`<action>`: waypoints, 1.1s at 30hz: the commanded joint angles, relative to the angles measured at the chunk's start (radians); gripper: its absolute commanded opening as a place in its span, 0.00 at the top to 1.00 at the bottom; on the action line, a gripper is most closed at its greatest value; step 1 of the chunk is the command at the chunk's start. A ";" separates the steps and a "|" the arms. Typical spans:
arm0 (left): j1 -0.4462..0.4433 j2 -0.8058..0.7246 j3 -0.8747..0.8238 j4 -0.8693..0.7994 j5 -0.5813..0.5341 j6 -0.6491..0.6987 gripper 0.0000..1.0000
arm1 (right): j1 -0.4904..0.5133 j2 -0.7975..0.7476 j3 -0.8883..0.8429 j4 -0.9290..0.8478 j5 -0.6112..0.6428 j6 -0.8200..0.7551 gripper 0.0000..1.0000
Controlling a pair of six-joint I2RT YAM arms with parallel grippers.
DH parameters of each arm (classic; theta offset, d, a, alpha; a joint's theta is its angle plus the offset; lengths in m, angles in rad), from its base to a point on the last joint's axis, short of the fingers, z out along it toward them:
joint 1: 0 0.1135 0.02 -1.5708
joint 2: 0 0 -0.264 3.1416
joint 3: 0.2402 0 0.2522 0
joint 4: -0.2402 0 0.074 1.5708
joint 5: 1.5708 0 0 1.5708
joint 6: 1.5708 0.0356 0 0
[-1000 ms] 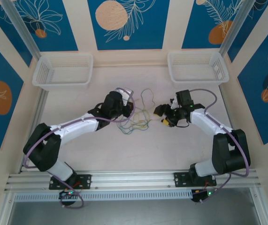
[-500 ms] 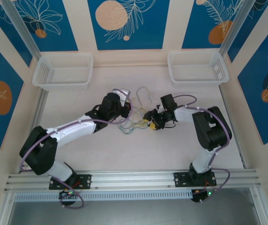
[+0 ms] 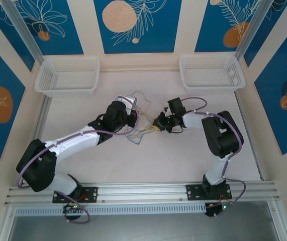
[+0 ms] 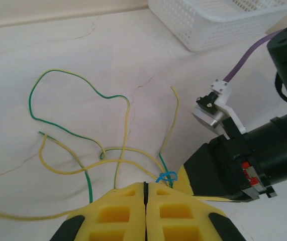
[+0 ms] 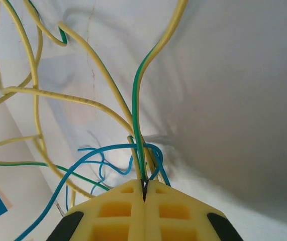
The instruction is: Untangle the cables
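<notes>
Item: cables (image 5: pixel 136 125), tangled at centre of table (image 3: pixel 133 165), between grippers. State: right gripper (image 5: pixel 144 193) clamped shut on green, yellow strands; left gripper (image 4: pixel 146 188) closed tight, hold unconfirmed. Step: strands gripped for separation. Next: slow outward draw required.

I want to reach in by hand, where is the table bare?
Bare: the near table strip between the rail and the cables, and the far stretch between the left basket and right basket. Crowded: the middle, where the left gripper and right gripper meet over the cables.
</notes>
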 commanded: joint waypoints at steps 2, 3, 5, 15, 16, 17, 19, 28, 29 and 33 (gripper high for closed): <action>-0.006 -0.042 -0.007 -0.040 -0.113 -0.024 0.92 | 0.012 -0.121 0.031 -0.104 0.041 -0.058 1.00; -0.005 -0.048 -0.012 -0.040 -0.124 -0.024 0.86 | 0.014 -0.151 0.038 -0.138 0.053 -0.074 1.00; -0.004 -0.061 -0.025 -0.038 -0.141 -0.028 0.61 | 0.016 -0.210 0.052 -0.199 0.078 -0.107 1.00; 0.002 -0.113 -0.036 -0.055 -0.140 -0.001 0.31 | 0.019 -0.417 0.136 -0.391 0.102 -0.227 1.00; 0.001 -0.115 -0.035 -0.057 -0.139 0.005 0.31 | 0.014 -0.419 0.138 -0.392 0.095 -0.226 1.00; 0.001 -0.115 -0.034 -0.063 -0.143 0.004 0.29 | 0.011 -0.417 0.137 -0.390 0.083 -0.224 1.00; 0.003 -0.112 -0.037 -0.062 -0.135 0.012 0.29 | 0.008 -0.420 0.134 -0.379 0.073 -0.223 1.00; 0.003 -0.120 -0.045 -0.036 -0.053 0.022 0.71 | 0.026 -0.486 0.199 -0.338 0.005 -0.313 1.00; 0.003 -0.126 -0.038 -0.043 -0.054 0.022 0.84 | 0.026 -0.491 0.209 -0.343 -0.001 -0.327 1.00; 0.003 -0.169 0.017 -0.092 -0.022 0.033 0.94 | 0.033 -0.510 0.258 -0.388 0.000 -0.386 1.00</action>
